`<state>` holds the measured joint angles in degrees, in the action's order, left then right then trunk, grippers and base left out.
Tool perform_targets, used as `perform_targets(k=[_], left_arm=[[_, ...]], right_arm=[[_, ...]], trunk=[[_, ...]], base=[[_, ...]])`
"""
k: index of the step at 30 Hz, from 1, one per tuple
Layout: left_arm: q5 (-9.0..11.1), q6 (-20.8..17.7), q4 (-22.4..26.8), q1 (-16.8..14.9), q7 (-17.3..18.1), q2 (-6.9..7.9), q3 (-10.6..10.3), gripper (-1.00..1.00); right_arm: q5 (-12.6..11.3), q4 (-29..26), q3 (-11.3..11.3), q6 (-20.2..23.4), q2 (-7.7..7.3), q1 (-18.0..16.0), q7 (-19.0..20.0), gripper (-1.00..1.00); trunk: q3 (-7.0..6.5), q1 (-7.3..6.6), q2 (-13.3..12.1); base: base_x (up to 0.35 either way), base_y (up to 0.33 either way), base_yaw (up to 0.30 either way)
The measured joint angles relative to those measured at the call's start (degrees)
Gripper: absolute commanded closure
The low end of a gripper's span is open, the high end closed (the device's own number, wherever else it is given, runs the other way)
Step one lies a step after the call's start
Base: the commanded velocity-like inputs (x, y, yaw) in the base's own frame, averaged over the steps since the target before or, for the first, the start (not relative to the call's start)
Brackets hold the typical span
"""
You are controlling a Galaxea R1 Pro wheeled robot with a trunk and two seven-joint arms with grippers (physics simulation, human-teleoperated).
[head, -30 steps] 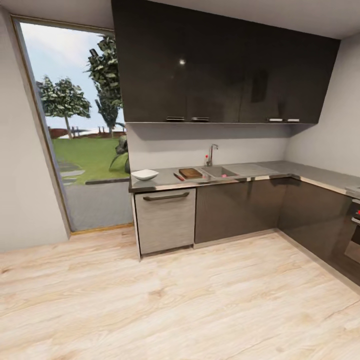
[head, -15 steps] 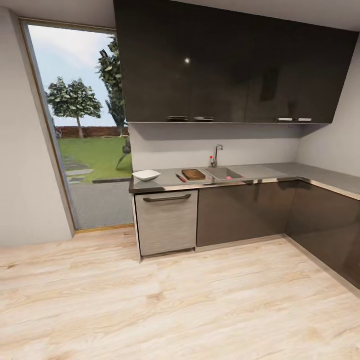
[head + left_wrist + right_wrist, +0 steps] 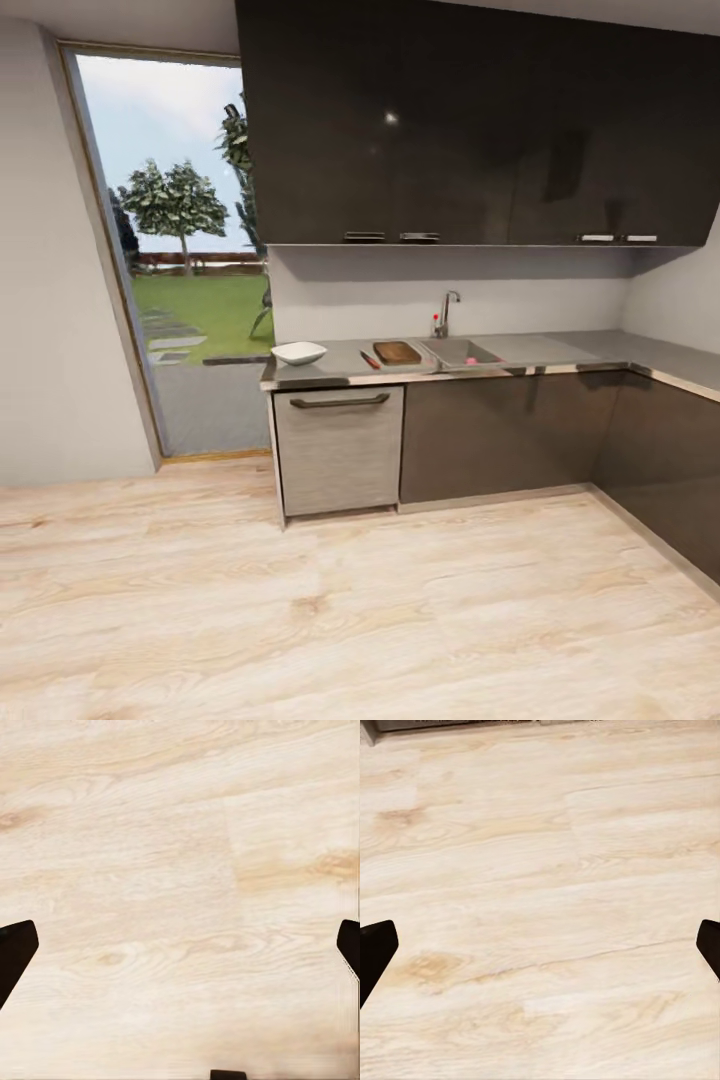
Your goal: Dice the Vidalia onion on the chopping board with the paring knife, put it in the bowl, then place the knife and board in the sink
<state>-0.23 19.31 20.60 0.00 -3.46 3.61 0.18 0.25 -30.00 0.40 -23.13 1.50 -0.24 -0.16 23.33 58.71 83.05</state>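
Observation:
Across the room the grey countertop carries the white square bowl at its left end. To its right lie the red-handled paring knife and the brown chopping board. The steel sink with its chrome tap comes after the board, and a small pinkish Vidalia onion rests in the basin. My left gripper hangs open over bare wood floor. My right gripper is open too, above the floor, nothing between its fingers.
Light wood floor stretches between me and the dark cabinet fronts. A grey dishwasher front sits under the bowl. Dark wall cabinets hang above. A tall window is at the left; the counter turns along the right wall.
The whole head view has shifted: the kitchen has slid rightward in the picture, so the camera has turned or moved left. The things on the counter have not moved.

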Motion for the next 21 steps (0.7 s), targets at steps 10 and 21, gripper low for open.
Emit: perform_targets(k=[10, 21], left_arm=[[0.0, 0.0, 0.0, 0.0, 0.0, 0.00, 0.0, -1.00], [0.0, 0.0, 0.0, 0.0, 0.0, 0.00, 0.1, -1.00]], right_arm=[[0.0, 0.0, 0.0, 0.0, 0.00, 0.0, 0.0, -1.00], [0.0, 0.0, 0.0, 0.0, 0.00, 0.0, 0.0, -1.00]], trunk=[[0.00, 0.00, 0.0], [0.00, 0.00, 0.0]], base=[[0.163, -0.191, 0.147], [0.168, -0.191, 0.154]])
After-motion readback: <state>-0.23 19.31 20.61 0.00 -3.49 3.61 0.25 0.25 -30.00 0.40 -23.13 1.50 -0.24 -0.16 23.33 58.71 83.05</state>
